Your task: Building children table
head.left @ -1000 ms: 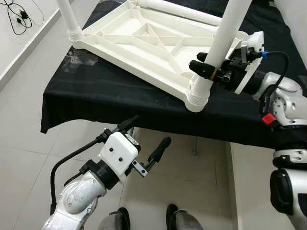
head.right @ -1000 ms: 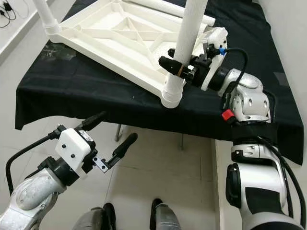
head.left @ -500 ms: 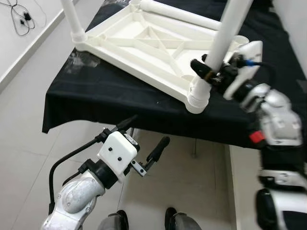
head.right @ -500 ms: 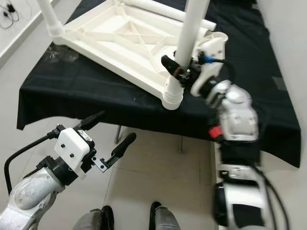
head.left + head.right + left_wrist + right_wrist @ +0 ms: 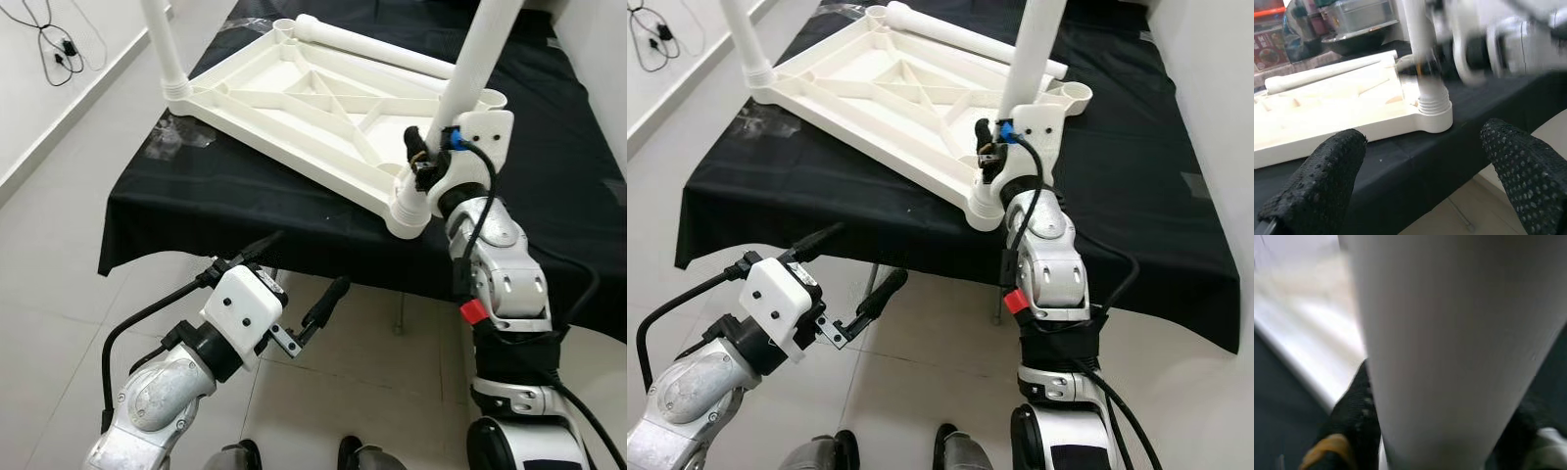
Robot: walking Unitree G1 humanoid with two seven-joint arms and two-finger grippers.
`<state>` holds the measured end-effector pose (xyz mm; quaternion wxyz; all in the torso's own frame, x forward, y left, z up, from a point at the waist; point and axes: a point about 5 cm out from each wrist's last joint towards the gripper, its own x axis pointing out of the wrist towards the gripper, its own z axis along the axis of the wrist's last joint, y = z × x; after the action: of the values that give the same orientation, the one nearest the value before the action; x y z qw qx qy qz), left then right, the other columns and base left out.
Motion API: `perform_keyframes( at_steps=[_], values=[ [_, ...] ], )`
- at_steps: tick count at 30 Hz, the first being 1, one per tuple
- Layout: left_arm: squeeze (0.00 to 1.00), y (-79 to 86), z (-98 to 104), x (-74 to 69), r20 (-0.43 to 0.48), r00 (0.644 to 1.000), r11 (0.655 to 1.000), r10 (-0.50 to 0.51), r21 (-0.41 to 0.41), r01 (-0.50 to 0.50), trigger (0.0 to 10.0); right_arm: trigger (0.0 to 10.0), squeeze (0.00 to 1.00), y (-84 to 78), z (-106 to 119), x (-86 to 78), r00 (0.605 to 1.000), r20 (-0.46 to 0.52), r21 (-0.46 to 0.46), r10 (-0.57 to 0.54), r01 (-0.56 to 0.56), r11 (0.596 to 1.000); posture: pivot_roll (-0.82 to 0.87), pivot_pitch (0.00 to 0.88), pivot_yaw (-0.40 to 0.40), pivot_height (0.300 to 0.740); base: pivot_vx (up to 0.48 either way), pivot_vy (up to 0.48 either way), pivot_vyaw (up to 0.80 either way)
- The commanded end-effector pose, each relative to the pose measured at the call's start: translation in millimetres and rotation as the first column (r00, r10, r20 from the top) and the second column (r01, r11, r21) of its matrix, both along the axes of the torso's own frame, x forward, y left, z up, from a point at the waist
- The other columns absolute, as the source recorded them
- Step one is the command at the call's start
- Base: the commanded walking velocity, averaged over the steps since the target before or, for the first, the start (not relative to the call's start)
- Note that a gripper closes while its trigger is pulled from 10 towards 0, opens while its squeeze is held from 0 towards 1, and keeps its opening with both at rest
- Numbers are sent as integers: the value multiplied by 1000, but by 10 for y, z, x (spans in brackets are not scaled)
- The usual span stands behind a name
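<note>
Here, a black cloth-covered table [image 5: 549, 206] takes up most of the scene, and everything else is placed relative to it. Lying upside down on its top is a white plastic children's tabletop [image 5: 323, 108], its ribbed underside facing up. One white leg [image 5: 162, 44] stands upright in the tabletop's far left corner socket. A second white leg [image 5: 470, 69] rises from the corner socket [image 5: 409, 211] nearest the table's front edge. A third leg [image 5: 382, 51] lies loose on its side along the tabletop's far edge, and an open socket [image 5: 488, 98] shows at the right corner.

The robot's right arm reaches up from below the front edge of the table. The right gripper [image 5: 423, 166] is clamped on the standing near-corner leg just above its socket, with the black fingers closed against either side of the white tube; in the right wrist view the leg [image 5: 1449, 347] presses between the two dark pads [image 5: 1359, 416].

The left gripper [image 5: 294, 294] hangs below and in front of the table's front edge, over the pale tiled floor [image 5: 59, 323]. Its two long black fingers [image 5: 1327, 176] are spread wide apart, holding and touching nothing.

A black cable [image 5: 49, 39] hangs on the wall to the table's far left.
</note>
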<state>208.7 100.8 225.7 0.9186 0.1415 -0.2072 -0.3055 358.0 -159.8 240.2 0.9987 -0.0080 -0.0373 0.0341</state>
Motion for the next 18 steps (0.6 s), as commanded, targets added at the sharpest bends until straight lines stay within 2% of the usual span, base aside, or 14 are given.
perform_keyframes(
  at_steps=[1, 2, 4, 5, 7, 11, 15, 16, 18],
  values=[
    [0, -1, -48, 2, -17, 1000, 1000, 3, 15, -3, 10000, 10000, 1000, 17, -63, 0, 999, -28, 22, 21, -21, 1000, 44, 290, -25, 740, 0, 0, 0],
    [0, -7, -45, 2, -16, 1000, 1000, 2, 12, -2, 10000, 10000, 1000, 57, 53, 5, 994, 29, 26, 108, -109, 994, 44, 291, -26, 740, 0, 0, 0],
    [0, -7, -45, 2, -16, 1000, 1000, 2, 12, -2, 10000, 10000, 1000, 57, 53, 5, 994, 29, 26, 108, -109, 994, 44, 291, -26, 740, 0, 0, 0],
    [0, -12, -44, 1, -17, 1000, 1000, 2, 9, -2, 10000, 10000, 1000, -15, 223, 26, 970, 132, -20, 207, -206, 978, 39, 292, -26, 740, 0, 0, 0],
    [0, -7, -47, -4, -18, 1000, 1000, 3, 10, -3, 10000, 10000, 1000, -146, 395, 57, 933, 187, -74, 307, -298, 952, 43, 296, -28, 740, 0, 0, 0],
    [0, -3, -47, -10, -20, 1000, 1000, 6, 10, -6, 10000, 10000, 1000, -252, 529, 66, 864, 174, -123, 473, -458, 881, 43, 300, -30, 740, 0, 0, 0],
    [0, -7, -49, -14, -22, 1000, 1000, 6, 8, -6, 10000, 10000, 1000, -317, 584, 78, 849, 157, -172, 505, -480, 860, 47, 303, -31, 740, 0, 0, 0],
    [0, -10, -49, -20, -24, 1000, 1000, 6, 7, -6, 10000, 10000, 0, -385, 690, 100, 833, 167, -223, 527, -489, 843, 49, 303, -31, 740, 0, 0, 0],
    [0, -9, -46, -24, -23, 1000, 1000, 8, 8, -7, 10000, 10000, 0, -432, 784, 116, 801, 180, -228, 571, -531, 816, 53, 305, -31, 740, 0, 0, 0]
  ],
)
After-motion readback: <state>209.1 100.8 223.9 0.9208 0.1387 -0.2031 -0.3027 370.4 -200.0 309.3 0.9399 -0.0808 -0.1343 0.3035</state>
